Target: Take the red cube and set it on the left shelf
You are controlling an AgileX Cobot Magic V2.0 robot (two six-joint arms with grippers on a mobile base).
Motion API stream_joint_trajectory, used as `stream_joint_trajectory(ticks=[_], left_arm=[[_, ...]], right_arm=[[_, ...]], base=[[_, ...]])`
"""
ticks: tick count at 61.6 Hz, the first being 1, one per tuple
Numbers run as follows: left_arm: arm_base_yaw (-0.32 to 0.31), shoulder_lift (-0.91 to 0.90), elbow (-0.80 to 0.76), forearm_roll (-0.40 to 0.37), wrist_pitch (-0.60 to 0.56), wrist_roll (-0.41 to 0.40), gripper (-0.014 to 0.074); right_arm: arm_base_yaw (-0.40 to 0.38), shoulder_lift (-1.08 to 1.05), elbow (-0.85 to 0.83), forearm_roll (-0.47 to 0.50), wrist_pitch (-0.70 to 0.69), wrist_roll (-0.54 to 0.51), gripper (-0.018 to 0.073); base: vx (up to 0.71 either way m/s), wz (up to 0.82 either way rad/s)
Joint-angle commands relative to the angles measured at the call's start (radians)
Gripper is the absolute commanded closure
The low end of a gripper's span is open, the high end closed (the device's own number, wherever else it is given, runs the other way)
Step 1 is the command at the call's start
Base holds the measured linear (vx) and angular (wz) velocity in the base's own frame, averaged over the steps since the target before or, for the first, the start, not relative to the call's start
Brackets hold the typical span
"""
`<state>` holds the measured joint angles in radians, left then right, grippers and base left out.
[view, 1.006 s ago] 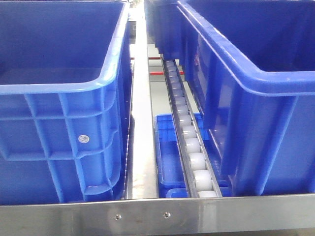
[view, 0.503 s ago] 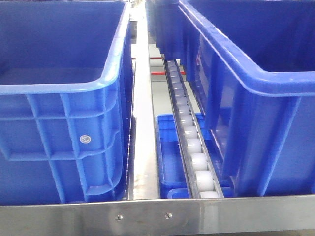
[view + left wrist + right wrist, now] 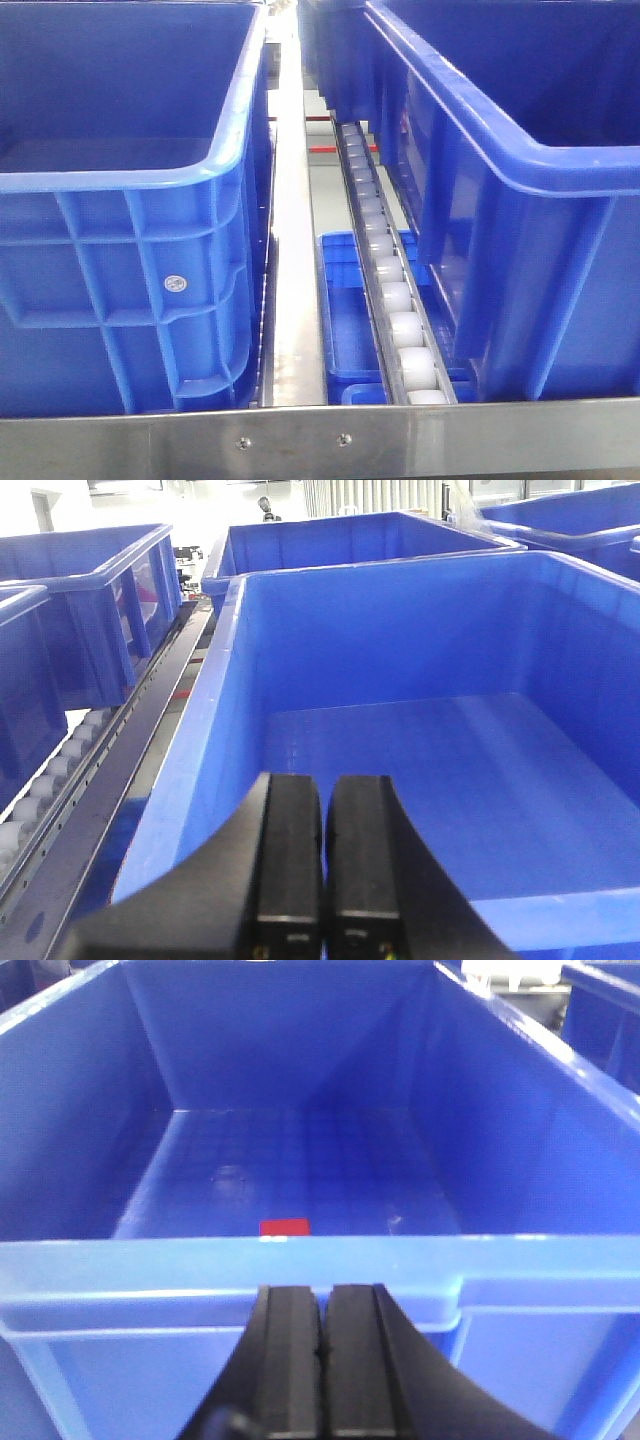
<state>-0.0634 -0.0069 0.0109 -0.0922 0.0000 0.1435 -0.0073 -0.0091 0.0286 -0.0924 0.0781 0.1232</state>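
In the front view, a large blue crate [image 3: 120,220] filled the left of the frame on the left shelf [image 3: 320,437], a track of white rollers [image 3: 385,270] ran up the centre, and a second crate [image 3: 520,200] stood at right. In the left wrist view, the left pincer [image 3: 322,865] sat at bottom centre, its jaws pressed together and empty, above a crate's floor. In the right wrist view, the right pincer [image 3: 320,1350] was likewise closed on nothing at bottom centre, just outside a crate's near wall [image 3: 320,1265]; the red cube [image 3: 285,1228] lay on that crate's floor, just behind the rim.
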Motion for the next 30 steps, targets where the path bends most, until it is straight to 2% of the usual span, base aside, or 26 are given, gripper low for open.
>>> stream_joint_trajectory(ticks=[1, 30], left_arm=[[-0.003, 0.008, 0.022, -0.006, -0.083, 0.001, 0.0491], [-0.003, 0.008, 0.022, -0.006, -0.083, 0.001, 0.0491]], right_arm=[[-0.006, -0.018, -0.024, 0.001, -0.098, -0.013, 0.0508], [-0.006, -0.018, -0.024, 0.001, -0.095, -0.013, 0.0508]], base=[[-0.08, -0.48], [0.0, -0.02]])
